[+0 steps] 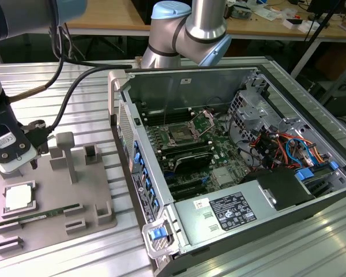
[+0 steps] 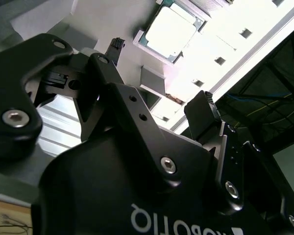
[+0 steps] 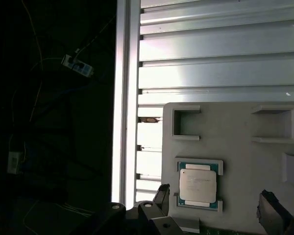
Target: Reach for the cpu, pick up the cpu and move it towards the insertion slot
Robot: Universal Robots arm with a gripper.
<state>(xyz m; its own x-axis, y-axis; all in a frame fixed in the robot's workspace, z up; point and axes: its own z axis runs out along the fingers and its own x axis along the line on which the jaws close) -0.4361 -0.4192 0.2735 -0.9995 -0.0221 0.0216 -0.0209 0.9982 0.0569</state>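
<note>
Holdings, from the exterior view's left to its right.

1. Gripper [image 2: 159, 76]: hung over the left edge of the grey fixture plate [image 1: 86, 190]. Fingertips [image 2: 116, 45] stood wide apart with nothing between them.
2. Cpu [image 1: 18, 198]: lay flat, silvery top upward, seated in a framed square recess by the plate's left edge. It sat directly under the gripper and untouched. In the first wrist view it lay between the two fingers, nearer one than the other, its edges square to the plate's edges.
3. Memory stick [image 1: 37, 217]: green, on edge in a slot just beside the cpu, across the plate's middle.
4. Computer case [image 1: 184, 78]: open, holding the motherboard [image 1: 219, 153].
5. Insertion slot [image 1: 179, 135]: metal-framed, dark centre, on the motherboard toward the case's back wall, well apart from the cpu.
</note>
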